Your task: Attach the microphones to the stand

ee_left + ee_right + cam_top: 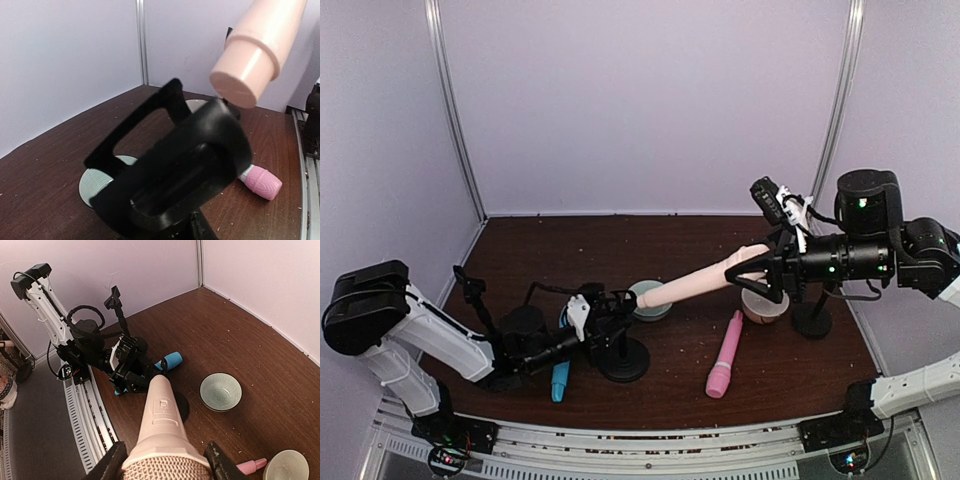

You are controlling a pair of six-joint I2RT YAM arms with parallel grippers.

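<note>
Top external: right gripper [760,268] pinches cream microphone [700,280] by its head, tail toward stand [625,362] at 8 o'clock. Probably light, stiff, slick plastic; whether left gripper [603,320] is spread or pressed together, I cannot tell.

The stand [623,360] sits left of centre on the desk [620,250], the left gripper [605,315] at its clip; one microphone [560,380] lies just left of its base, a second microphone [725,367] on the desk to its right, a bowl [650,300] just behind it. A third microphone [700,282] slants through the air from the right gripper [762,270] down to the left, its tail close above the clip.
</note>
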